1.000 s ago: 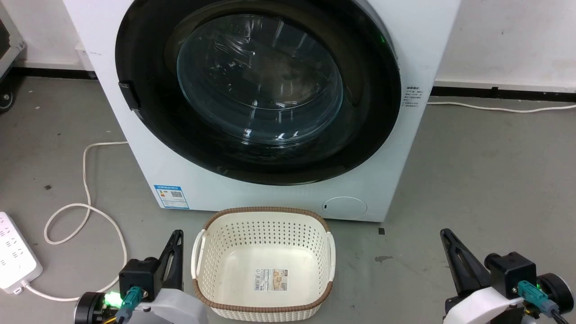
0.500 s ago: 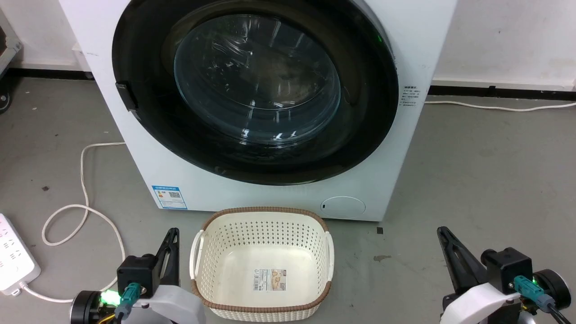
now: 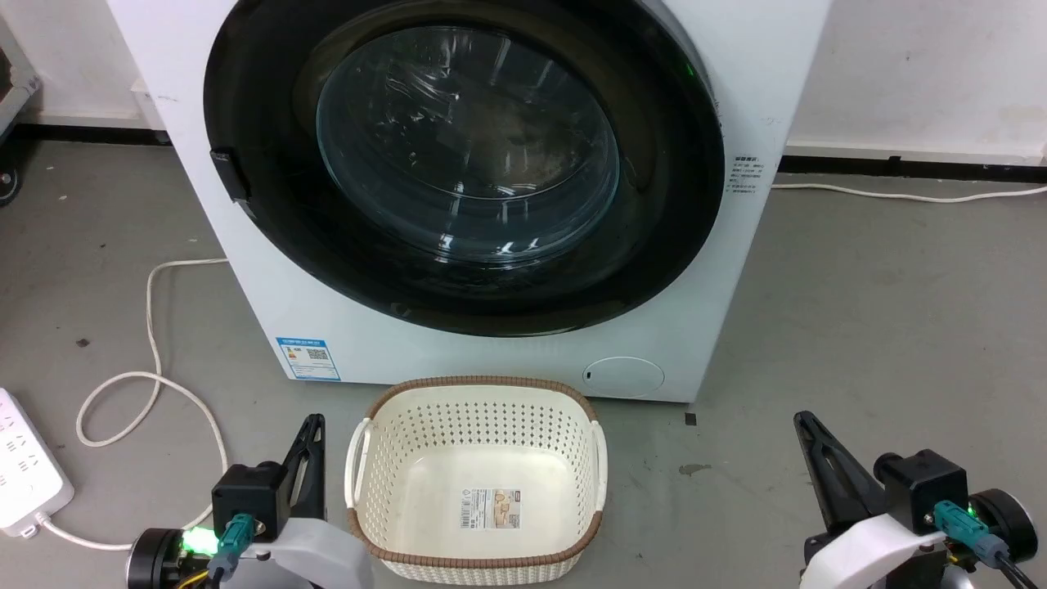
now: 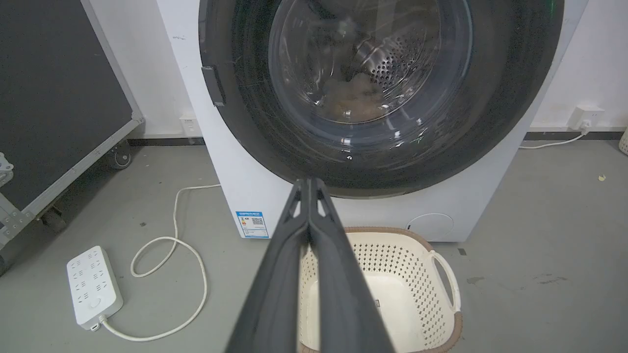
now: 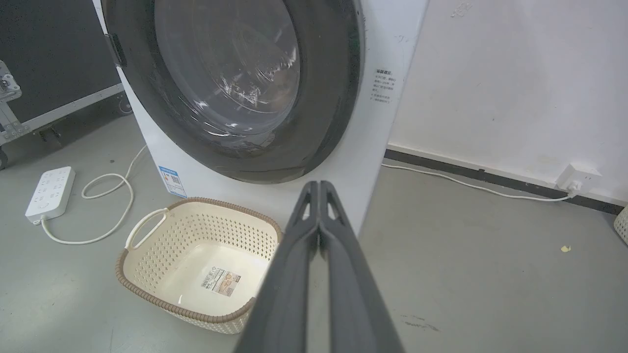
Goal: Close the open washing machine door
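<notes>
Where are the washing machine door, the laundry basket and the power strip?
washing machine door (image 3: 466, 151), head view, on the glass bowl.
laundry basket (image 3: 478, 417), head view, on its perforated back wall.
power strip (image 3: 29, 462), head view, on its top face.

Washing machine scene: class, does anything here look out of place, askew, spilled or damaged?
Nothing major. The washing machine door looks flush and the basket stands upright, empty. Only a power strip lies on the floor with its cable looped loosely, a possible trip hazard.

Between the left gripper (image 3: 312, 438) and right gripper (image 3: 810, 440) lies a cream laundry basket (image 3: 483, 425). Beyond their fingertips, the washing machine door (image 3: 274, 221) sits shut.
</notes>
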Robot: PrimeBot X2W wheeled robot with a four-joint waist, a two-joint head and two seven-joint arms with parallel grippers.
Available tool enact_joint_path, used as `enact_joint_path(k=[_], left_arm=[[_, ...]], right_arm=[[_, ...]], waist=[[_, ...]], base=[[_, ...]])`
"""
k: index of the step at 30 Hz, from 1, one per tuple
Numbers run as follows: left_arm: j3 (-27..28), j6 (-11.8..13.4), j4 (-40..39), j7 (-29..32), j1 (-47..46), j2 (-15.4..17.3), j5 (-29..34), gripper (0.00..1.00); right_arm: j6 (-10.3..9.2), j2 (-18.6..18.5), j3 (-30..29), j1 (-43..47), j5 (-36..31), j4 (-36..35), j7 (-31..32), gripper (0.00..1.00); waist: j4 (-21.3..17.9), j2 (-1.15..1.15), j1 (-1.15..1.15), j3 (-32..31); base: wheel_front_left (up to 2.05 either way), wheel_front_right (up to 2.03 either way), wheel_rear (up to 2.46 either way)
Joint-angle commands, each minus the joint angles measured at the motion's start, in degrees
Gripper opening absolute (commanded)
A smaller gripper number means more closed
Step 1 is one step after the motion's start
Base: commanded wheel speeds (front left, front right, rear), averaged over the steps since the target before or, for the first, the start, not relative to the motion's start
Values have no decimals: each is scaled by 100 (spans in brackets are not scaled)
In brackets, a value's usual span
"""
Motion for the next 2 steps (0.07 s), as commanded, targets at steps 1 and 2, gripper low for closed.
enact_joint_path(k=[1, 2], left_arm=[[6, 15, -25, 2, -87, 0, 15, 0], [6, 15, -25, 2, -87, 0, 15, 0]], right_arm=[[-4, 28, -2, -80, 35, -30, 4, 0], [-4, 28, -2, -80, 35, -30, 4, 0]], waist=[[0, 0, 0, 0], [0, 0, 0, 0]], base=[[0, 0, 0], [0, 0, 0]])
